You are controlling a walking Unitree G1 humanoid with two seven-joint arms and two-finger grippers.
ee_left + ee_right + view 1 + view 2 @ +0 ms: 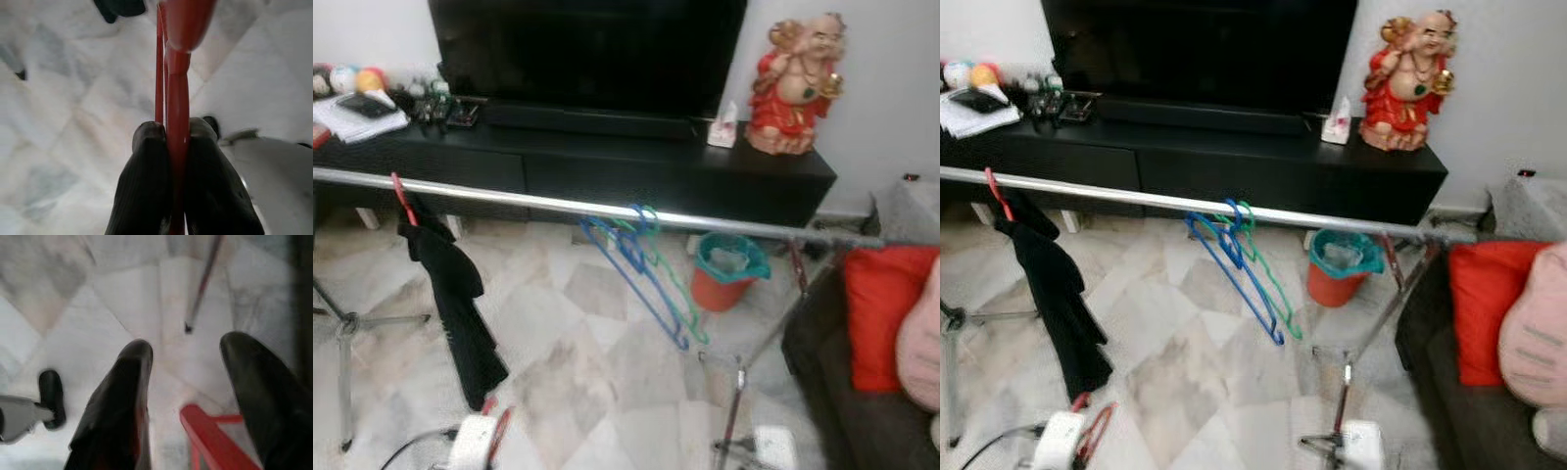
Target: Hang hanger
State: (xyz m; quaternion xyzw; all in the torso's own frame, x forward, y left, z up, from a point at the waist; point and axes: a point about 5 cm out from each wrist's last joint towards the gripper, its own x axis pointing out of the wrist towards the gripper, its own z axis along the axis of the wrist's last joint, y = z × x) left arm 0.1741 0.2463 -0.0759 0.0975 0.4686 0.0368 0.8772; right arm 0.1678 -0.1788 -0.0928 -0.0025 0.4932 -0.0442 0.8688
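Red hanger pinched low in the left gripper, below the rail.

The hanger, a thin glossy red plastic rod seen doubled in the left wrist view, is clamped between the two black fingers, probably so that it can be lifted to the silver rail. The right gripper is held spread and empty over the marble floor, a red bar just beside it. A blue hanger, a green hanger and a black garment are already hung.

Home living room: television, sofa, marble floor.
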